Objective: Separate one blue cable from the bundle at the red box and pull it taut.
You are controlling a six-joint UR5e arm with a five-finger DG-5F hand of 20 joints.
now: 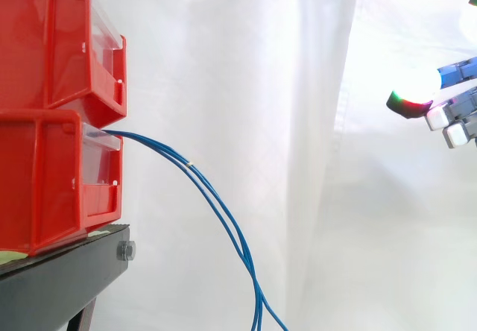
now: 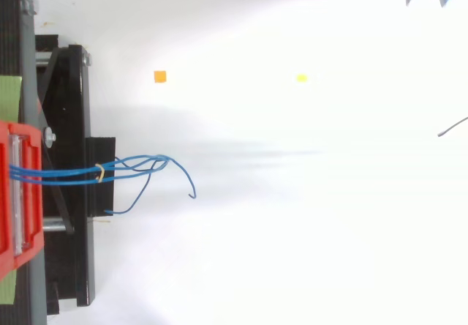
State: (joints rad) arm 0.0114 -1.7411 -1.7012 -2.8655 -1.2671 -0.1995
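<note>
Locate the blue cable bundle (image 1: 191,166) at the front of the lower red box (image 1: 45,174), drooping below it, tied by a pale band (image 2: 99,170) near the box. Expect thin, light, limp strands; pinch one just beyond the band. Note the hand (image 1: 447,115) far from the box, fingers relaxed, empty.

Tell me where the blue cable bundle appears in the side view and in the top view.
Side view: blue cable bundle leaves the red bins at left, sagging to the bottom edge.
Top view: blue cable bundle lies left of centre, running right from the red bins, fanning out past a small band.
Shared landmark: the red bins.
</note>
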